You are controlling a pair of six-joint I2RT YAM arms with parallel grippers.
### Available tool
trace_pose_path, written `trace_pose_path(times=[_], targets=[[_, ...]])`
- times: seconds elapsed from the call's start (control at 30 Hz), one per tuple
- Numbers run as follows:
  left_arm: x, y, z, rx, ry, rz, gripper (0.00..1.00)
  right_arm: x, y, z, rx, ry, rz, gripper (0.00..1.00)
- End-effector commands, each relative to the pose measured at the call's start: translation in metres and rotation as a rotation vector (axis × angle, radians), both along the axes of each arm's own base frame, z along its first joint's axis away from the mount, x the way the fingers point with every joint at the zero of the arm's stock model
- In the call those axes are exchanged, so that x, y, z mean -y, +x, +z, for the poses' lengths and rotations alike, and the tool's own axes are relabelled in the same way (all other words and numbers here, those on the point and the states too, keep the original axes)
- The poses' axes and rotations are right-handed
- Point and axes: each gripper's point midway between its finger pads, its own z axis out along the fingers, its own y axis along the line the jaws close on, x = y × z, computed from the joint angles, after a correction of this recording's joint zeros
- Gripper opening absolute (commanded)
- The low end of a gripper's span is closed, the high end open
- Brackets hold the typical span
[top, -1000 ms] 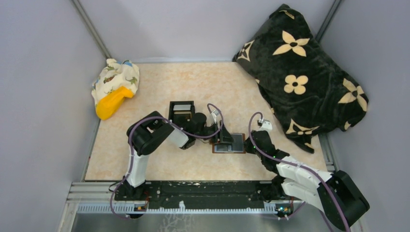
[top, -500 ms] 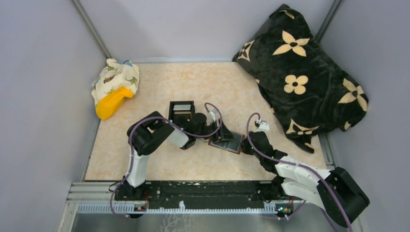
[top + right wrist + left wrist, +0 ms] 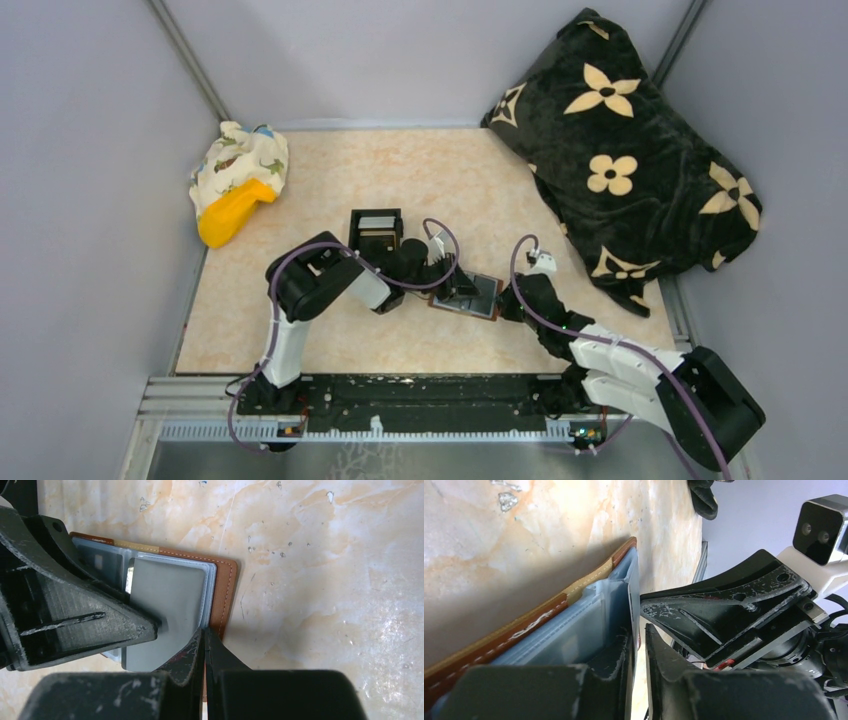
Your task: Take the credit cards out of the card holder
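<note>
Card holder (image 3: 470, 297) is sitting open on the beige tabletop (image 3: 330, 170), a little right of centre and low in the overhead frame. Its reddish-brown leather is facing down and its blue-grey clear sleeves are facing up (whether it is lying quite flat I cannot tell). Left gripper (image 3: 458, 290) is pointing in from the left, its fingers clenching the edge of a sleeve page with only a sliver of gap between them. Right gripper (image 3: 503, 308) is pointing in from the lower right, pinching the stitched leather edge, fingers nearly touching. A grey card (image 3: 170, 595) is showing inside the top sleeve. A black flowered blanket (image 3: 620, 150) is filling the upper right, a patterned cloth (image 3: 245, 160) is lying at the left edge, and a small black box (image 3: 376, 232) is standing just up-left of the grippers.
</note>
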Motion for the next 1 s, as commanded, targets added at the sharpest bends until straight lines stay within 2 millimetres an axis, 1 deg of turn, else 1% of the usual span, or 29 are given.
trace_pose_path(times=[0.0,0.2,0.43,0.53,0.6,0.67,0.8,0.9,0.97], targets=[[0.003,-0.01,-0.002,0.004,-0.018,-0.036,0.18,-0.005,-0.012,0.001,-0.028,0.004,0.045,0.0],[0.002,-0.009,-0.001,0.002,-0.023,-0.035,0.18,-0.002,-0.009,0.013,-0.009,-0.018,0.044,0.0],[-0.001,-0.007,-0.007,-0.004,-0.014,-0.022,0.18,-0.006,-0.006,0.044,0.066,0.031,0.057,0.0],[0.0,-0.007,-0.01,-0.01,-0.011,-0.024,0.24,-0.01,-0.005,0.048,0.072,0.042,0.074,0.0],[0.001,-0.007,-0.01,-0.011,-0.013,-0.028,0.3,-0.013,-0.005,0.046,0.067,0.045,0.082,0.0],[0.001,-0.007,-0.01,-0.013,-0.013,-0.029,0.33,-0.015,-0.006,0.04,0.055,0.048,0.09,0.0],[0.0,-0.007,-0.007,-0.007,-0.017,-0.029,0.33,-0.017,-0.007,0.023,0.025,0.051,0.091,0.0],[0.0,-0.007,-0.006,-0.008,-0.019,-0.032,0.34,-0.015,-0.013,0.009,-0.001,0.056,0.083,0.0],[-0.001,-0.007,-0.005,-0.007,-0.021,-0.032,0.34,-0.012,-0.015,0.004,-0.01,0.057,0.075,0.0]])
